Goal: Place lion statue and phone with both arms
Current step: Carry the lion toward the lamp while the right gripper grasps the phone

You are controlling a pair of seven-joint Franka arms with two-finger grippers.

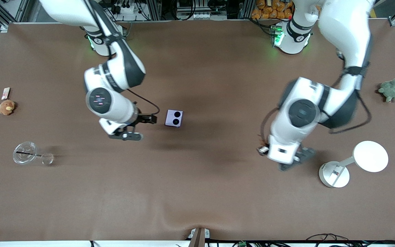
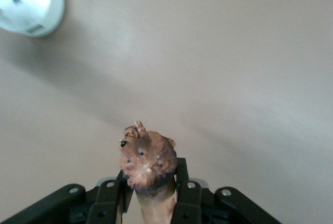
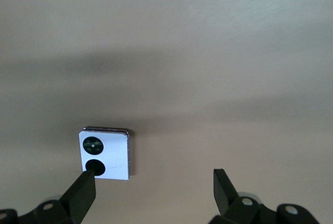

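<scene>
The phone (image 1: 174,118), pale lavender with two black circles, lies flat on the brown table near its middle. My right gripper (image 1: 139,127) hangs open and empty over the table just beside the phone, toward the right arm's end. In the right wrist view the phone (image 3: 104,154) lies by one fingertip (image 3: 80,195), and the right gripper (image 3: 152,193) holds nothing. My left gripper (image 1: 262,146) is shut on the lion statue (image 1: 261,140) and holds it above bare table beside the white stand. In the left wrist view the lion statue (image 2: 148,162) sticks up, head first, out of the left gripper (image 2: 151,198).
A white stand with a round disc (image 1: 355,164) is near the left gripper; its base shows in the left wrist view (image 2: 28,3). A green plush (image 1: 391,90) lies at the left arm's end. An orange-brown plush (image 1: 6,107), a small packet (image 1: 5,92) and a clear cup (image 1: 26,153) lie at the right arm's end.
</scene>
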